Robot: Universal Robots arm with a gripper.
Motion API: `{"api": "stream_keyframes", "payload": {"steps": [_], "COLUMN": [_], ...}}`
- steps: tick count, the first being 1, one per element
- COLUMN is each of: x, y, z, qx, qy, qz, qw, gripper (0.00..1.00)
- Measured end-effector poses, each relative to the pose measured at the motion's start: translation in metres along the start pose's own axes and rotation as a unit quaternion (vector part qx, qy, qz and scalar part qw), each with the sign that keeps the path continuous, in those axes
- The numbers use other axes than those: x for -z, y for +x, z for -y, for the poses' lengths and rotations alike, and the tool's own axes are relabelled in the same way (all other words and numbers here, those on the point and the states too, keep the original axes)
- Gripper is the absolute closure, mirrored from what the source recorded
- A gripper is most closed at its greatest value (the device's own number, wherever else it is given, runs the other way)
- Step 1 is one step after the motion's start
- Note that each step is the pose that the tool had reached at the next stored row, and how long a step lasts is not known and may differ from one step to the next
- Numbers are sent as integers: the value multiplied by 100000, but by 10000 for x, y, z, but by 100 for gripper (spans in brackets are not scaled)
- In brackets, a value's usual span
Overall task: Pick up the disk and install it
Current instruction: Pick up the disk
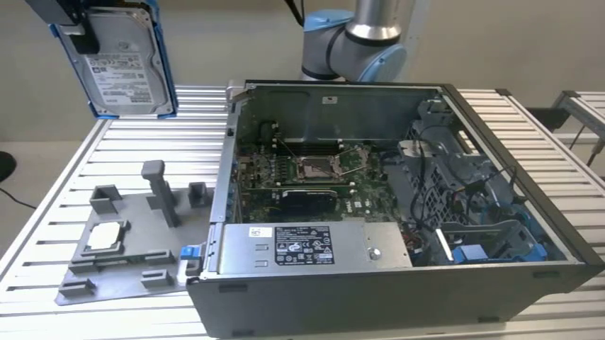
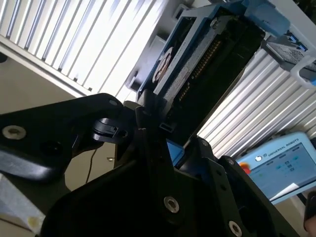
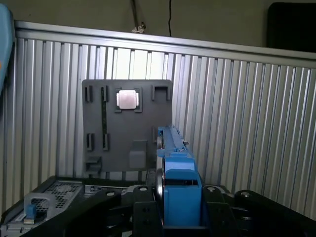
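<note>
The disk [image 1: 123, 60] has a smooth silver-grey metal face with a white paper label, framed by a glossy blue plastic carrier [image 1: 164, 64]; the gripper [image 3: 181, 217] clamping it is matt black. The table [image 1: 151, 134] is ribbed bare metal with a dull sheen. Near its edge on the exterior view's left, a matt grey plastic holder [image 1: 132, 248] carries a shiny silvery chip [image 1: 104, 236], and the computer case [image 1: 378, 297] is matt dark grey metal.

disk [image 1: 121, 71]: white printed label | power supply [image 1: 376, 246]: black label, white sticker | print unreadable
</note>
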State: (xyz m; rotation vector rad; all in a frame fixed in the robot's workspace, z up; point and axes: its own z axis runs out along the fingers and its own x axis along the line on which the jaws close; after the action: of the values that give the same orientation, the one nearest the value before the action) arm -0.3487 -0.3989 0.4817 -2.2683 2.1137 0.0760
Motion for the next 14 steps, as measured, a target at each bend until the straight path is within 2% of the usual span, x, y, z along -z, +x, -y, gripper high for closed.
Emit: {"api": "stream_keyframes", "payload": {"steps": [14], "x": [4], "y": [35], "z": [493], "qx": [10], "qy": [113], "qz": [-7], "qw": [100000], "gripper": [100]}}
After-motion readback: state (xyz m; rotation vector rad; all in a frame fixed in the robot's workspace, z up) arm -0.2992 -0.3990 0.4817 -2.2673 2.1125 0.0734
